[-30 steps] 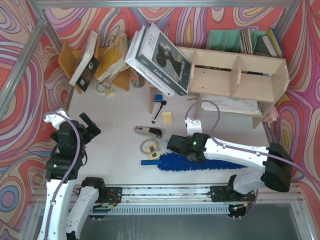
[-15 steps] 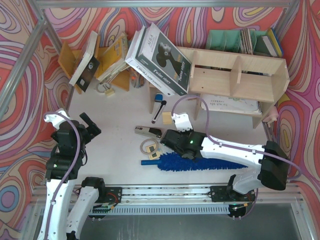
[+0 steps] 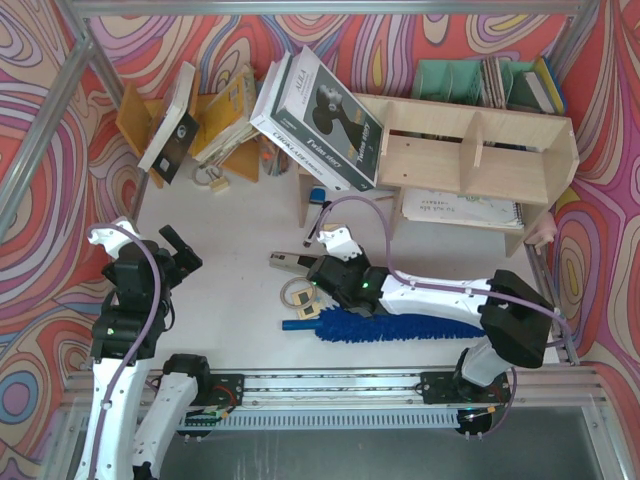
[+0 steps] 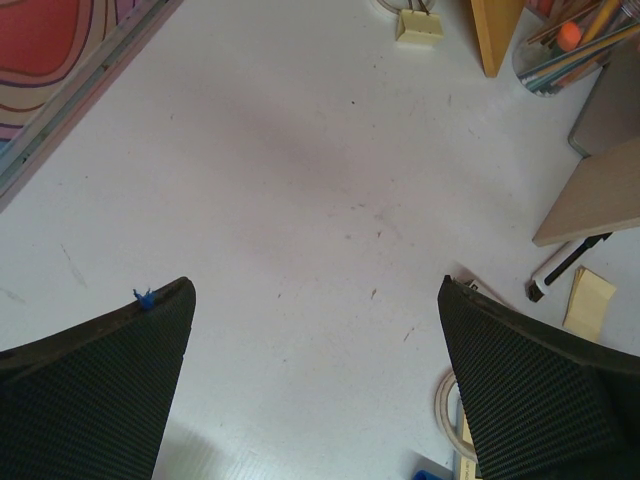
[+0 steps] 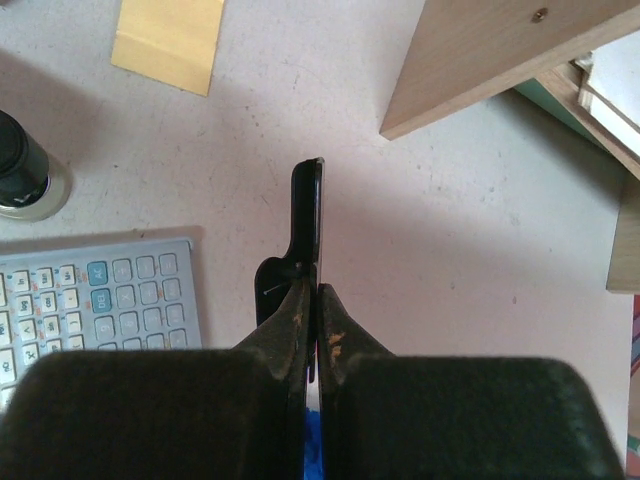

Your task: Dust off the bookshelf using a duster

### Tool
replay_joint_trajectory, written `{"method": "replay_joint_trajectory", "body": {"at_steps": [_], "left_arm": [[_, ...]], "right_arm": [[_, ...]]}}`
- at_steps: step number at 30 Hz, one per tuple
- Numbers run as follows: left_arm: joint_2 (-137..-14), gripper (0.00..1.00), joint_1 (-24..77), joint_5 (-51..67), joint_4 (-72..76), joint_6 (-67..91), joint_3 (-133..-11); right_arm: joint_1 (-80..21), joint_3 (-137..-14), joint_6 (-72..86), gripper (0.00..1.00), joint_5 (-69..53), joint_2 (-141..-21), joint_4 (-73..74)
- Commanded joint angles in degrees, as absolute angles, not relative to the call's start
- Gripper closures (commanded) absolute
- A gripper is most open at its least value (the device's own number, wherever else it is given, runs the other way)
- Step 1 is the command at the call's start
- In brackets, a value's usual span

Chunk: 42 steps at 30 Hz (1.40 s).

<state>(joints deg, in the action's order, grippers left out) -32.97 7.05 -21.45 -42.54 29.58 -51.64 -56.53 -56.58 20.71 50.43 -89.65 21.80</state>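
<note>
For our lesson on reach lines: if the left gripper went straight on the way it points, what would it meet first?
Probably the bare white table: nothing lies between the left gripper's open fingers. The pen cup sits off to one side. Depth is unclear.

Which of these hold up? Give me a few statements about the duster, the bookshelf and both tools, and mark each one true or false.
1. The duster lies flat on the table, in front of the bookshelf. True.
2. The left tool is shut on the duster. False: it is open, holds nothing, and is far from the duster.
3. A large book rests tilted at the bookshelf's left end. True.
4. The right tool has its fingers spread wide. False: they are pressed together.
</note>
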Motion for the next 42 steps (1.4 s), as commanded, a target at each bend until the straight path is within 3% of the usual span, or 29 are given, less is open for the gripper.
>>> {"method": "replay_joint_trajectory", "body": {"at_steps": [1,22,31,37,42], "left_arm": [[-33.0,0.01,6.5,-21.18,-42.72,30.01,-50.87],[-32.88,0.01,6.49,-21.36,-42.88,30.06,-50.81],[-32.87,0.01,6.51,-21.27,-42.8,30.06,-50.85],[-32.79,0.02,6.42,-21.18,-42.77,30.05,-50.73],[-32.57,0.02,6.35,-20.96,-42.55,29.97,-50.79]], "right_arm": [[-56.23,-55.59,17.77,0.88,52.04,-92.06,16.34],[-54.93,-53.68,16.83,0.84,49.66,-97.76,11.77],[-54.93,-54.52,17.51,0.58,49.46,-97.18,13.21],[-54.93,-57.48,23.91,0.56,50.09,-93.99,20.21],[-55.05,-60.29,38.12,0.56,46.98,-92.42,29.41]]}}
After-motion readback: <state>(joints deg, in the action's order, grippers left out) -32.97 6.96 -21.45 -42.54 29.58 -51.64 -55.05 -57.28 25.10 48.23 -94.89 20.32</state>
